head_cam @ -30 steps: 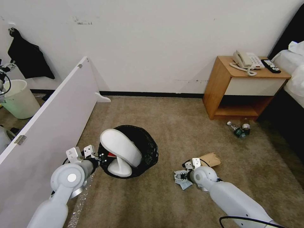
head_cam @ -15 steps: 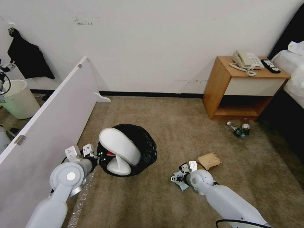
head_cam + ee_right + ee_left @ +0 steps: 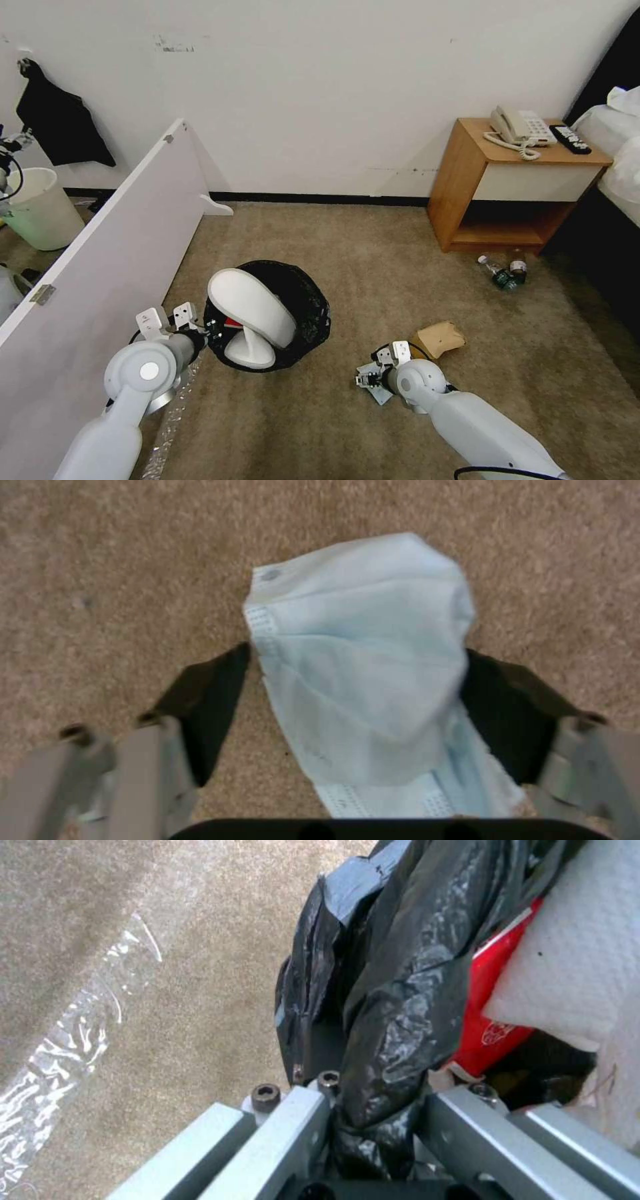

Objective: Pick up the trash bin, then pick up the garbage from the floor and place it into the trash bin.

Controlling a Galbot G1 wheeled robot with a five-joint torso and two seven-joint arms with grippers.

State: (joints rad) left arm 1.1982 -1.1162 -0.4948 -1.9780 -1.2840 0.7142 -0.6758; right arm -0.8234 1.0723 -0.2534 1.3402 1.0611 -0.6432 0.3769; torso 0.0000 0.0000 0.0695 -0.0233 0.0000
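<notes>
High head view; close wrist views

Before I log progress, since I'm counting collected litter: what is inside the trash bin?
Inside the trash bin, two white slippers stick up, with a red packet beside them. The black bag and slippers hide anything deeper down.

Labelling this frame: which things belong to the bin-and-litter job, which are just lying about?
Job: trash bin held by left gripper; slippers and red packet inside; light-blue face mask between right gripper's open fingers; cardboard piece; bottles.
Bystanders: phone, remote, pale bucket, nightstand.
</notes>
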